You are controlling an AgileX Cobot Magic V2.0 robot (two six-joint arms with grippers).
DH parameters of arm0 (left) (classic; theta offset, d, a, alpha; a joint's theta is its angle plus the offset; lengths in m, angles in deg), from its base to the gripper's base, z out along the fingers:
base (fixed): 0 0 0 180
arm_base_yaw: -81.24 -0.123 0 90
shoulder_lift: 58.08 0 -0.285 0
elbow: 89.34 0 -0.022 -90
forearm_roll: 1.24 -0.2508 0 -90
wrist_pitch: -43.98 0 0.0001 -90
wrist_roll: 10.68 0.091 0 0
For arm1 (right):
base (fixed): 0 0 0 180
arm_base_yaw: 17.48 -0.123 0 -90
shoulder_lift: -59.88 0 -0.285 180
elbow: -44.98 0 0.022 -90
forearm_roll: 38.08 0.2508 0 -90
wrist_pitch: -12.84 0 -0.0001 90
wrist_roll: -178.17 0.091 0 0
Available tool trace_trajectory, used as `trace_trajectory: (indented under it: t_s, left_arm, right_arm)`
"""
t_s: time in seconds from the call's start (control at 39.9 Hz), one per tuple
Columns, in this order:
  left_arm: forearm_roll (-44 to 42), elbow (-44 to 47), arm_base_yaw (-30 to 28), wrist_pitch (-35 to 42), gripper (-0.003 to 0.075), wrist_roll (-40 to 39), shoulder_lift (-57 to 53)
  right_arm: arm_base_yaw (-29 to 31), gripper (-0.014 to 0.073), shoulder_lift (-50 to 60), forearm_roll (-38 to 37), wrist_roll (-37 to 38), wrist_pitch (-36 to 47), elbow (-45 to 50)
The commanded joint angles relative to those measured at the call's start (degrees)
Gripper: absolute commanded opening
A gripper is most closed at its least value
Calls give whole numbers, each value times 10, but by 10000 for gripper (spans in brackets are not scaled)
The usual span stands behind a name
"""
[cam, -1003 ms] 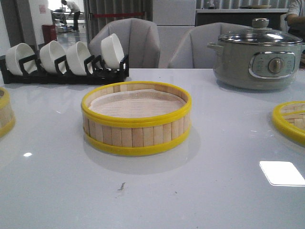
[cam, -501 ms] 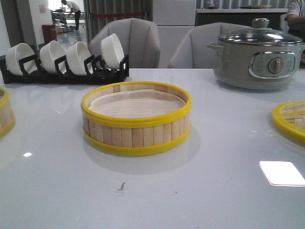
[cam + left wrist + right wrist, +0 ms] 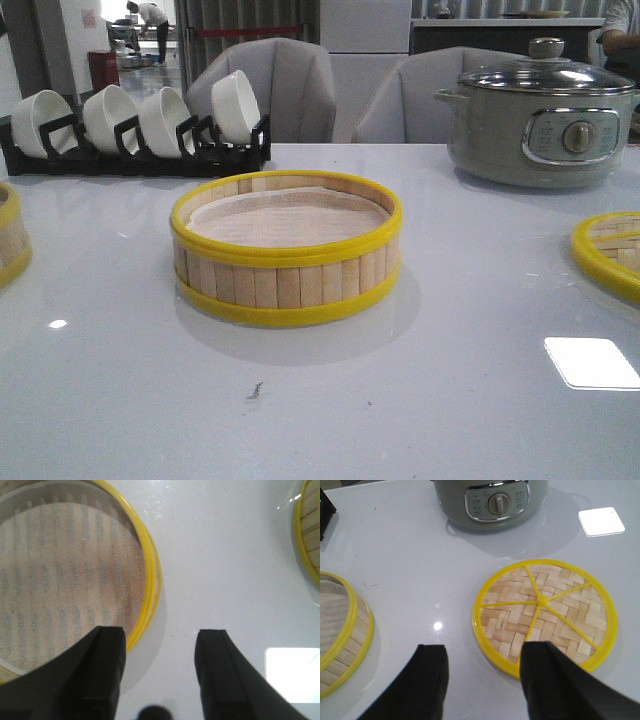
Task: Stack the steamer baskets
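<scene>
One steamer basket (image 3: 285, 250) with pale slats, yellow rims and a cloth liner stands mid-table. A second basket (image 3: 8, 240) shows only partly at the left edge, and the woven yellow-rimmed lid (image 3: 608, 250) lies flat at the right edge. Neither gripper appears in the front view. My left gripper (image 3: 160, 645) is open above bare table, one finger over the rim of a lined basket (image 3: 151, 580); another basket (image 3: 307, 535) shows at that view's edge. My right gripper (image 3: 485, 655) is open and empty, one finger over the lid (image 3: 545, 615). A basket (image 3: 340, 630) stands off to its side.
A grey-green electric pot (image 3: 540, 120) with a glass lid stands at the back right. A black rack of white bowls (image 3: 135, 125) sits at the back left. Two grey chairs (image 3: 330, 95) stand behind the table.
</scene>
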Motion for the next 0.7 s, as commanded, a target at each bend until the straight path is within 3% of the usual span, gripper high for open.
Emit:
trace_trajectory:
  t_s: [0.0,0.68]
  left_arm:
    - [-9,-16,3,29,384,-9,-6]
    - [-44,-16,3,70,383,-38,59]
  right_arm:
    - [3,444,1,4,-3,44,-21]
    - [3,444,1,4,-3,49,-20]
